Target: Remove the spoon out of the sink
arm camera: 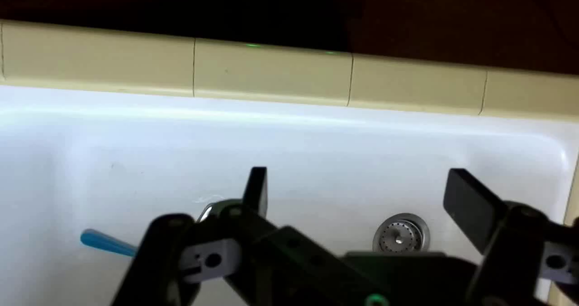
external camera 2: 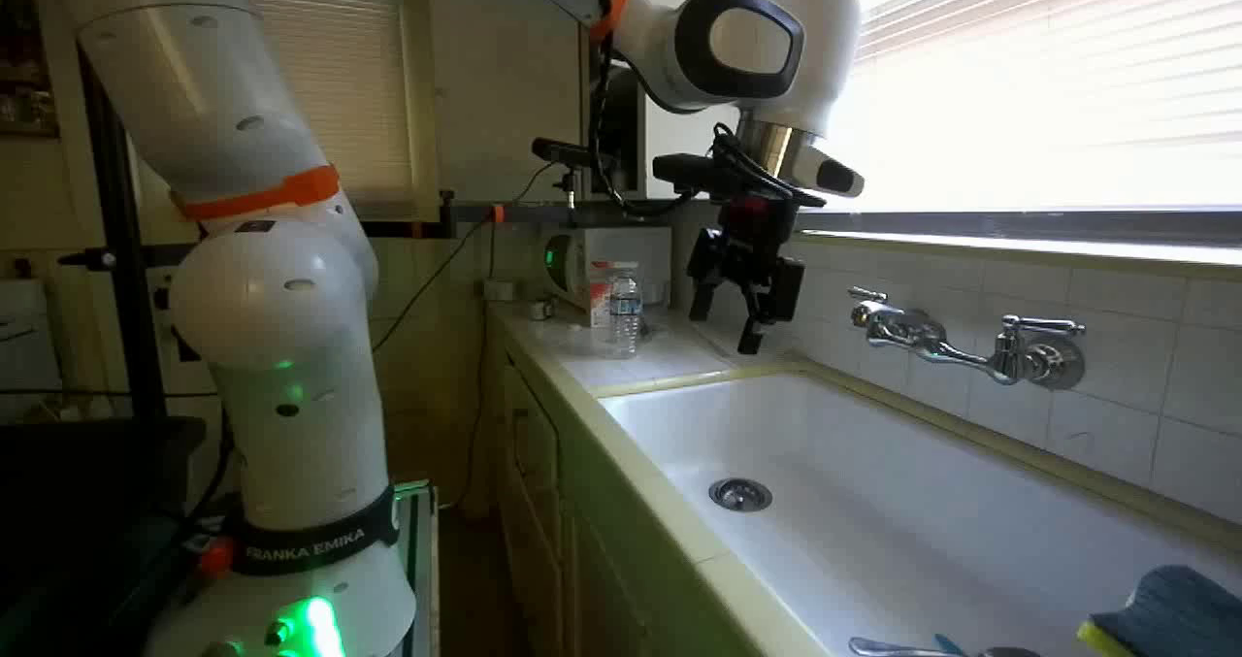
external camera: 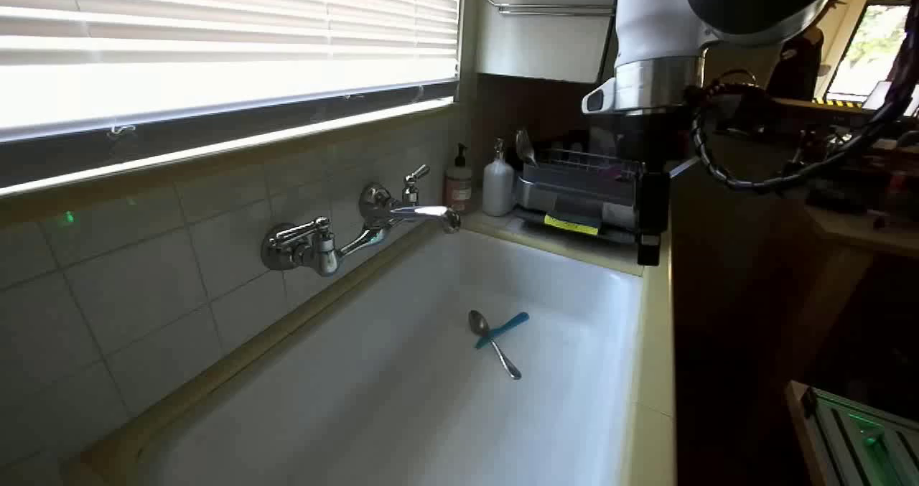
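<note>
The metal spoon (external camera: 505, 361) lies on the floor of the white sink (external camera: 402, 407), its darker bowl toward the tap side. It crosses a teal-blue utensil (external camera: 515, 320). In an exterior view only part of the spoon (external camera 2: 878, 646) shows at the bottom edge. In the wrist view a shiny tip, likely the spoon's (arm camera: 205, 212), shows beside the left finger; the rest is hidden behind the gripper. My gripper (arm camera: 357, 188) is open and empty, pointing down above the sink. It also shows, well above the utensils and apart from them, in both exterior views (external camera: 650, 249) (external camera 2: 724, 327).
A chrome two-handled tap (external camera: 423, 215) reaches over the sink from the tiled wall. Soap bottles (external camera: 498, 184) and a dish rack (external camera: 610, 197) stand at one end. A water bottle (external camera 2: 625, 312) stands on the other end's counter. The drain (arm camera: 400, 234) lies beneath the gripper.
</note>
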You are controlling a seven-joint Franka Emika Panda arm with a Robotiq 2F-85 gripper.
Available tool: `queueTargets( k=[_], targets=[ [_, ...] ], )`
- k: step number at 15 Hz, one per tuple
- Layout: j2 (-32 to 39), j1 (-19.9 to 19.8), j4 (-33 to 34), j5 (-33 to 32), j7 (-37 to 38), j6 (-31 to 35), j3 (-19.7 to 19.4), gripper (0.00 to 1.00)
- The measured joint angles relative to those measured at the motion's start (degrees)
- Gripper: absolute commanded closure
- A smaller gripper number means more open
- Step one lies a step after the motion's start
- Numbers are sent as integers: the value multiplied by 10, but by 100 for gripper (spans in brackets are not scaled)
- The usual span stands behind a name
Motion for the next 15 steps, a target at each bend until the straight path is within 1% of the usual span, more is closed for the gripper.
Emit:
queueTargets(
  k=[8,9,12,15],
  targets=[
    [0,-1,0,0,1,1,1,0],
    [2,-4,2,0,10,7,1,0],
    [23,-24,13,2,46,58,-5,0],
    [67,-44,34,7,56,118,-18,0]
  ],
)
